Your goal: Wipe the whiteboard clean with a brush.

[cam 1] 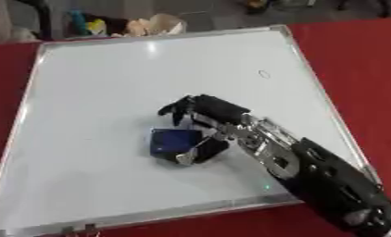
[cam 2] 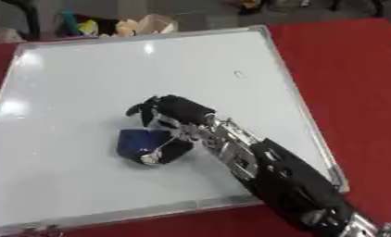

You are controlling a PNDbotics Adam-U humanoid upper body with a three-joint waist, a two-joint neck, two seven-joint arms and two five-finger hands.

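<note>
Currently curled: fingers arched above the dark blue brush, thumb tucked against its near edge, so right hand appears open around the brush, though contact under the palm stays hidden. Brush lying flat near the middle of the whiteboard, itself resting on a red surface.

Risks, as judgement: brush slipping out sideways if dragged fast; brush tilting up on one edge and smearing rather than clearing; small faint mark toward the far right of the board missed by a short stroke; forearm rubbing the frame near the bottom corner.

No readable brand, label or writing anywhere; mark too small to decipher. Left hand absent from both views.
</note>
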